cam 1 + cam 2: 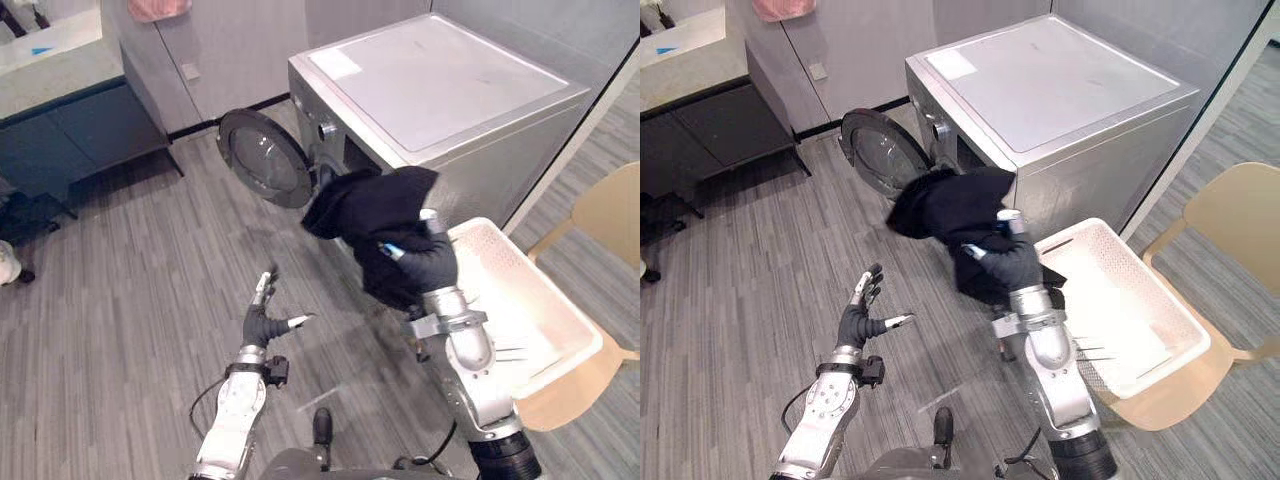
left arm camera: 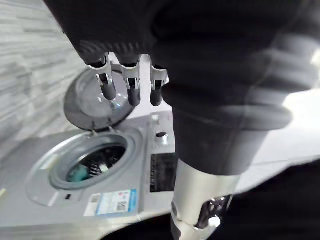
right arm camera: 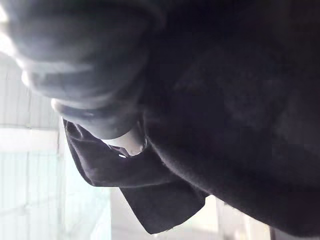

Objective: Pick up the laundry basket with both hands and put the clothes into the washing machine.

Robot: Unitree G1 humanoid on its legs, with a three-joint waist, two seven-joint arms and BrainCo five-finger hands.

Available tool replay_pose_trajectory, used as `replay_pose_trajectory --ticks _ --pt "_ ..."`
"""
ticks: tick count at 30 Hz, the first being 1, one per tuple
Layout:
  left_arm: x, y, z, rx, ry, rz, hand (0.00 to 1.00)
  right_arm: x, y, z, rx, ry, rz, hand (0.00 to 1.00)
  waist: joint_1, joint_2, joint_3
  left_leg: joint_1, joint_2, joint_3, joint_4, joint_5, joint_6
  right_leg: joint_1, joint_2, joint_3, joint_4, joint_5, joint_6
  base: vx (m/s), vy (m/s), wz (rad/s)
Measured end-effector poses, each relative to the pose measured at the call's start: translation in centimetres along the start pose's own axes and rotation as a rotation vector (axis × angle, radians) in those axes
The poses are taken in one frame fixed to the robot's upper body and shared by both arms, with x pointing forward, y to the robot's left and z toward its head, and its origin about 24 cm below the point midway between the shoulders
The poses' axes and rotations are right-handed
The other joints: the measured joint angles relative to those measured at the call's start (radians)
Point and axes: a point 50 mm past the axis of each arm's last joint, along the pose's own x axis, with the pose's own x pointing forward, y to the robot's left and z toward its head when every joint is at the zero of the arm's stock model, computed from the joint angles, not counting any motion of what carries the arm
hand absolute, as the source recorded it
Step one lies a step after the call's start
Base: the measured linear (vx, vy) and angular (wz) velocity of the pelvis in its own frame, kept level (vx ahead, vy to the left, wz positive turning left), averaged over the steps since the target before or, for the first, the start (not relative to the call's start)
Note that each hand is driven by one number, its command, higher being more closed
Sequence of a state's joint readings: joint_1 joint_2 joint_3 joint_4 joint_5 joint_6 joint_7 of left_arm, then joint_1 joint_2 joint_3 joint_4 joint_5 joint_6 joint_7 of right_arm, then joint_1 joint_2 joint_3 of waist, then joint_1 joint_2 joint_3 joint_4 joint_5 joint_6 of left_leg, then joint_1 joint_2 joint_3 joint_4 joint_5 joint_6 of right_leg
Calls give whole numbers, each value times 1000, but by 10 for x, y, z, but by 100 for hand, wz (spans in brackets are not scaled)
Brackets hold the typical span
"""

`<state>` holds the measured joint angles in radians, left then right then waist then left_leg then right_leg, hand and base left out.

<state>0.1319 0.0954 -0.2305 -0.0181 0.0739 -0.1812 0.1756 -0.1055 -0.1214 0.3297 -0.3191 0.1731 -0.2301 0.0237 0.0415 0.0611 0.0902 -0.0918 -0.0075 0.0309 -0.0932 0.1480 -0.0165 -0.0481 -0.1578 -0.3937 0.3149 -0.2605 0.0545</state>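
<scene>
The right hand [image 1: 425,262] is up at centre frame with its fingers closed round a black garment [image 1: 370,205] — the cloth bunches above the hand and droops to the left, right in front of the washing machine [image 1: 440,90]. The left hand [image 1: 262,322] hangs low and left of centre over bare floor [image 1: 120,300], its fingers spread loose and holding nothing.

From the head views the garment covers the machine's mouth. The left wrist view looks past its own straight fingers [image 2: 131,90] and shows it plainly: the round drum opening [image 2: 95,162] is uncovered, with something dim and partly teal lying inside that I cannot name. The right wrist view is pressed up against dark folds of the same cloth [image 3: 235,110], wrapped close about the hand.

The round door [image 1: 265,158] stands swung out to the left of the opening, its rim just beside the garment's hanging edge. The white laundry basket [image 1: 520,300] sits on a pale wooden chair [image 1: 605,215] at the right, its near corner just beside the right forearm. A dark cabinet [image 1: 70,130] stands well apart at upper left — between it and the door lies a wide stretch of open floor.
</scene>
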Motion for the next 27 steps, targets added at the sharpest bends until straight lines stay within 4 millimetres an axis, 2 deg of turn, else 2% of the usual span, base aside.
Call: replay_pose_trajectory --ticks 3,4,6,8,9,13,15,16,20,23,25,27 --pt "11 -17 14 21 -72 -76 0 11 32 -8 146 10 137 100 1 -6 -13 14 5 0 -1 0 0 16 10 8 -14 9 -4 -27 -16 -5" --pt "13 -20 17 24 -85 -91 0 11 38 -11 176 18 156 100 2 -6 -15 18 7 0 -1 0 0 22 14 8 -20 13 -6 -33 -34 -4" --pt "19 -30 24 46 -124 -123 0 8 63 -19 312 66 230 100 0 -7 -28 23 13 -1 -2 2 -3 28 19 9 -32 19 -7 -35 -31 -3" --pt "24 -34 25 50 -134 -126 0 5 75 -24 382 96 260 100 -1 -7 -28 23 18 -1 -3 4 -6 28 23 11 -35 23 -10 -49 -27 -3" --pt "26 -35 25 54 -134 -118 100 4 77 -26 411 111 266 100 0 -8 -28 23 23 -1 -4 6 -8 28 30 12 -41 28 -14 -56 -31 -5" --pt "34 -35 21 101 -123 -95 100 3 78 -29 488 129 255 100 -1 -9 -35 21 33 -3 -5 11 -11 28 41 12 -51 36 -21 -47 -37 -2" --pt "37 -38 26 132 -150 -86 100 2 78 -29 523 135 248 100 -2 -14 -39 19 39 -4 -5 16 -17 27 49 12 -54 38 -24 -24 -38 0" --pt "38 -38 27 141 -157 -80 100 2 79 -29 531 136 247 0 -3 -15 -40 18 41 -5 -5 16 -18 27 50 12 -56 38 -25 -19 -42 0" --pt "38 -34 25 162 -154 -60 100 -6 80 -34 553 168 241 0 -6 -20 -43 17 43 -5 -5 18 -21 26 57 13 -57 39 -26 -6 -35 -1" --pt "32 -24 14 165 -100 -24 100 -21 74 -46 529 230 225 0 -10 -20 -43 17 43 -4 -4 18 -21 26 59 14 -59 39 -26 0 0 0" --pt "27 -18 6 161 -62 -1 100 -32 65 -52 474 267 191 0 -11 -20 -43 16 43 -4 -4 18 -21 26 60 14 -60 39 -26 0 0 0" --pt "19 -6 -4 156 -9 49 100 -42 44 -57 363 297 112 0 -11 -20 -43 16 43 -4 -4 18 -21 26 61 15 -61 39 -26 0 0 0"
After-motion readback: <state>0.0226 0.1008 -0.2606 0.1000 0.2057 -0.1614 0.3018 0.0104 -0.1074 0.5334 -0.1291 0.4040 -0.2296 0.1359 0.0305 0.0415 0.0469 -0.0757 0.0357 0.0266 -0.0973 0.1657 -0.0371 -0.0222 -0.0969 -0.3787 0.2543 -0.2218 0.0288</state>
